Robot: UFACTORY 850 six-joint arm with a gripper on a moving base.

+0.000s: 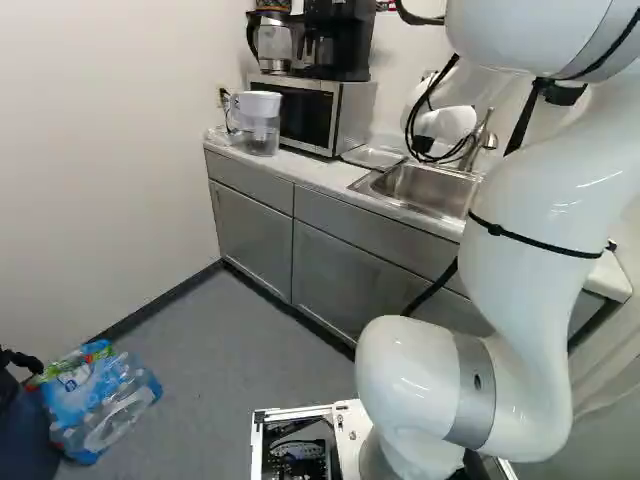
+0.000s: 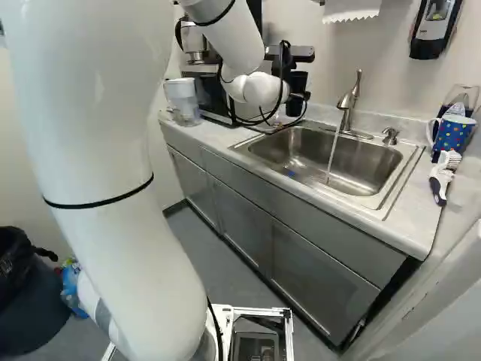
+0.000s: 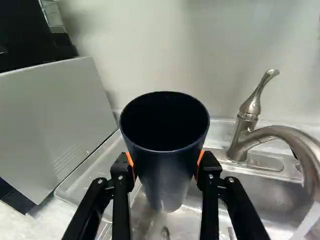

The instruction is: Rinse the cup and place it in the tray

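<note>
The jaws are clamped round the tall dark-blue cup (image 3: 165,172), mouth up, above where clear plastic tray (image 3: 97,172) meets steel sink (image 2: 368,154). Placing looks likely: ease left, lower level, release once the base sits flat.

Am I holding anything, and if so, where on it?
Yes, the dark cup, gripped by its sides below the rim, a pad of the gripper on each side.

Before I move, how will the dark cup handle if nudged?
The cup is probably stiff: its rim looks round despite the fingers clamping both sides. Once set down, it may tip easily: tall, and seemingly narrower at the base.
</note>
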